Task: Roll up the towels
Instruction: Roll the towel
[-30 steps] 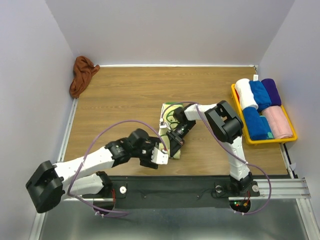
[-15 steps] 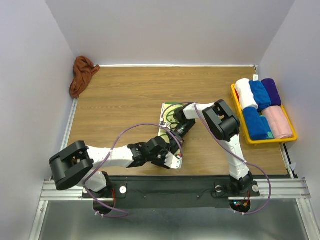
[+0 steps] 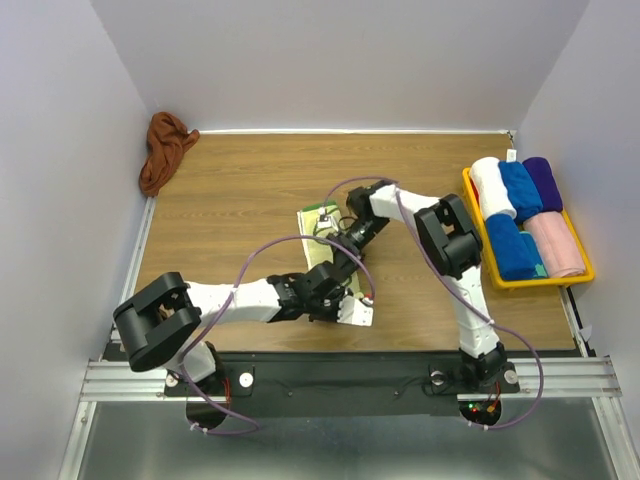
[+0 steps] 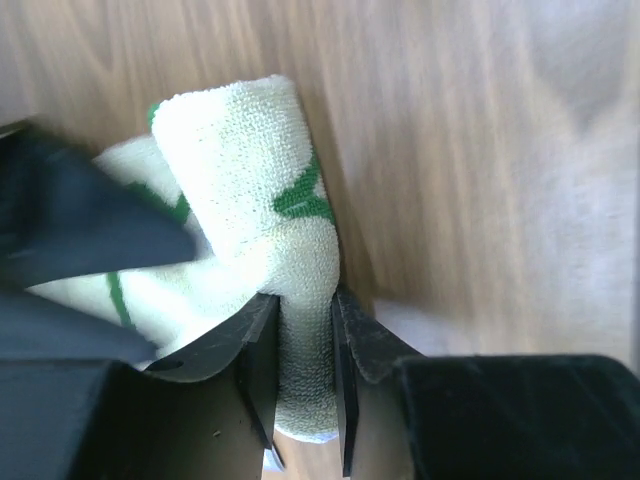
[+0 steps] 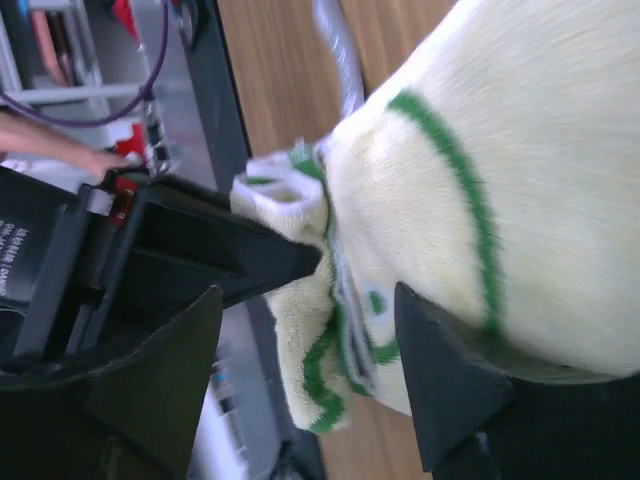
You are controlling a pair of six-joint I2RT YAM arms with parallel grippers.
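Observation:
The cream towel with green patterns (image 3: 316,216) lies folded into a long strip mid-table, reaching toward the near edge. My left gripper (image 3: 343,296) is at its near end. In the left wrist view its jaws (image 4: 305,345) are shut on a thick fold of this towel (image 4: 245,170). My right gripper (image 3: 338,258) hovers over the towel's middle. In the right wrist view it is open (image 5: 307,297), with the cream towel (image 5: 460,190) lying loose between its fingers. The rust-brown towel (image 3: 164,150) sits bunched in the far left corner.
A yellow tray (image 3: 540,282) at the right edge holds several rolled towels, white, blue, purple and pink. White walls close off the table at the back and on both sides. Both arms cross near the table's middle.
The left arm swung right to the towel's near end and its gripper closed on the cloth. The right gripper let go and opened. The towel's far end shifted left.

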